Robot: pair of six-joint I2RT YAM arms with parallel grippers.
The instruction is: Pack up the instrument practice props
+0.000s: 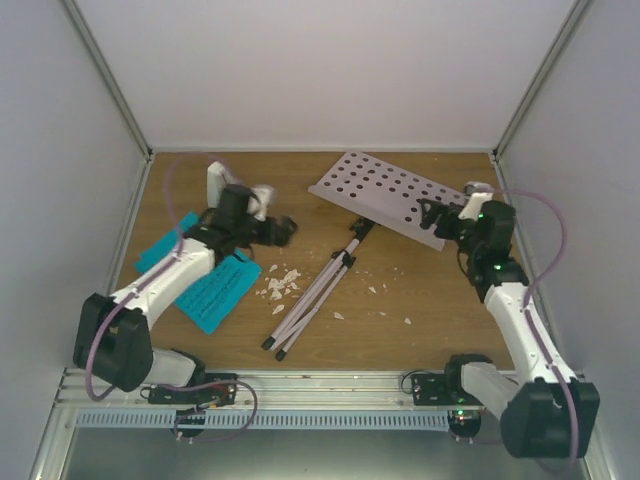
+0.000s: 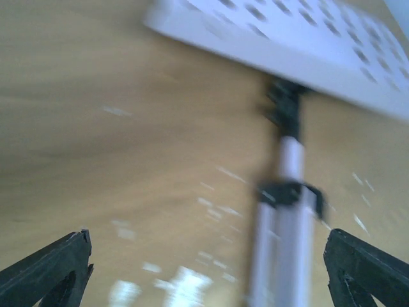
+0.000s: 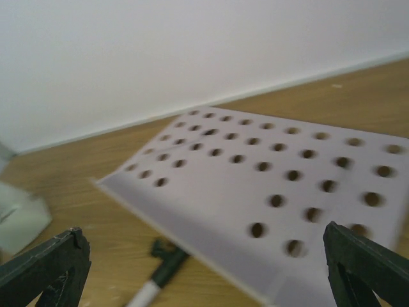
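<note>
The pale music stand lies on the table, its perforated desk [image 1: 385,192] at the back and its folded legs [image 1: 310,298] pointing towards me. Cyan sheet-music pages [image 1: 218,290] lie at the left, partly under my left arm. The white metronome [image 1: 217,182] stands behind my left wrist. My left gripper [image 1: 283,230] is open and empty, left of the stand's pole [image 2: 289,211]; the left wrist view [image 2: 206,246] is blurred. My right gripper [image 1: 432,215] is open and empty at the desk's right edge, with the desk [image 3: 268,185] beyond its fingers [image 3: 61,262].
White crumbs [image 1: 281,283] lie between the cyan pages and the stand's legs, and more are scattered at the right [image 1: 406,321]. Grey walls enclose the wooden table [image 1: 400,310] on three sides. A metal rail [image 1: 320,392] runs along the near edge.
</note>
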